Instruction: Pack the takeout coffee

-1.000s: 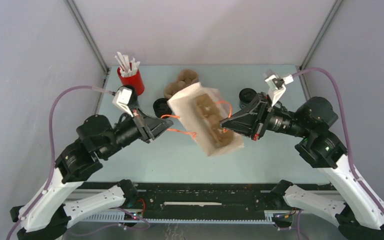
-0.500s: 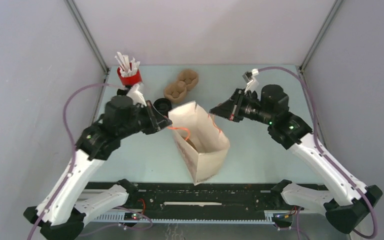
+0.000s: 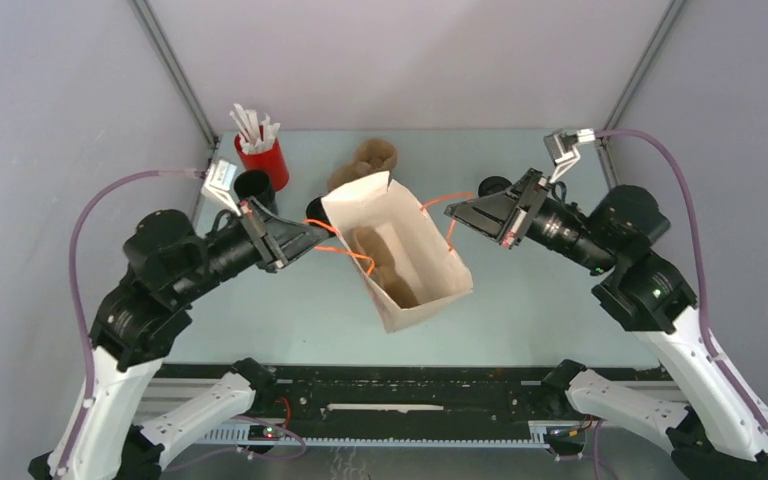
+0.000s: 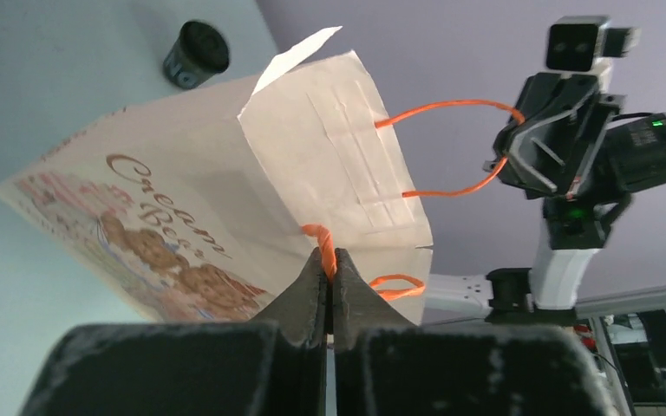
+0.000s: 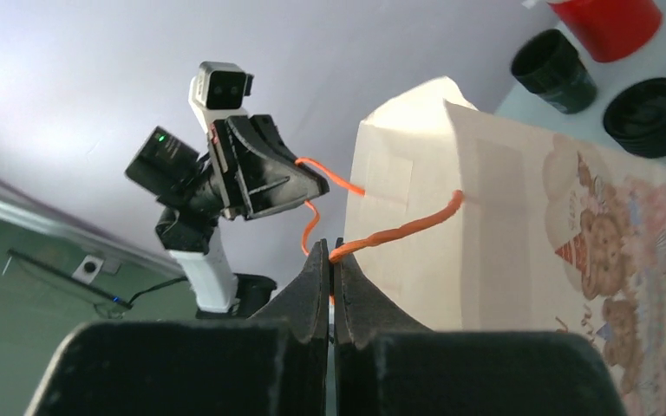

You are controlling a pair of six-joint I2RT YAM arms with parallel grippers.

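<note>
A cream paper bag (image 3: pixel 435 250) hangs tilted between the two arms, its open mouth turned up toward the overhead camera. The left claw (image 4: pixel 328 269) is clenched on the left orange cord handle (image 4: pixel 318 232), and the right claw (image 5: pixel 333 260) is clenched on the right orange cord handle (image 5: pixel 399 230), so the two cords pull the mouth wide. Whether the bag's bottom rests on the pale green tabletop (image 3: pixel 540 290) cannot be told. The left wrist view shows brown cursive writing on the bag's side, which seems to begin "Cream"; the rest is too slanted to read. Under the writing are printed brown teddy bears. The right wrist view shows the other printed side, with a bear in a party hat beside an ice-cream cone. Brownish shapes show inside the bag, but what they are is unclear. The takeout coffee (image 3: pixel 493 186), a small tapered black cup with a black round lid, stands on the tabletop outside the bag, to its right, just behind the right claw in the overhead view. At far left, a red cup of white sticks (image 3: pixel 263 160) stands just beside a second small black cup (image 3: pixel 253 186). A squat black round piece (image 3: pixel 316 210) lies near the left claw. A brown moulded-pulp cup carrier (image 3: pixel 375 155) lies behind the bag.
</note>
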